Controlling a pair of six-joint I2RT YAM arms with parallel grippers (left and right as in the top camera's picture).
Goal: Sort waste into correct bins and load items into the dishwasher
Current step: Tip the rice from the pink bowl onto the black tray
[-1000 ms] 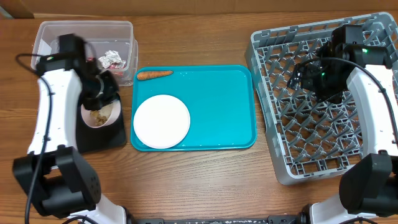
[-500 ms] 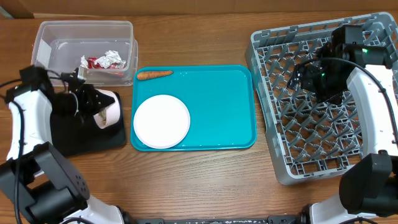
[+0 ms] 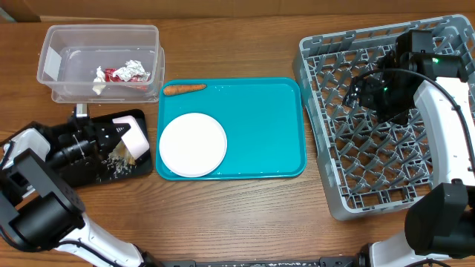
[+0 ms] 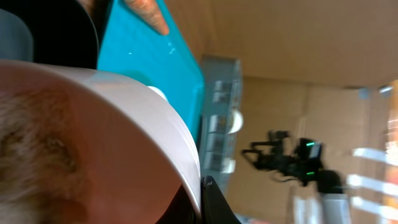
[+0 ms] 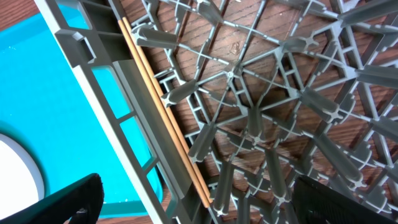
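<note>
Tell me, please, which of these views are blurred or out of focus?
Left wrist: the bowl fills the near field, soft and out of focus, with bright streaks at the right edge. Right wrist: rack and chopsticks sharp. Overhead: sharp, evenly lit.

This looks like a robot lab bench staged as a dish-clearing station. Two robot arms point(image 3: 444, 111) stand at a wood-grain table point(image 3: 245, 215) carrying a grey dish rack point(image 3: 371, 148), teal tray point(image 3: 260, 126) and clear tub point(image 3: 100, 30). Plain brown panels point(image 4: 280, 37) stand behind it.

Wooden table point(image 3: 245, 211), clear tub point(image 3: 100, 29), black tray point(image 3: 132, 172), teal tray point(image 3: 260, 126), grey rack point(image 3: 315, 126)
</note>
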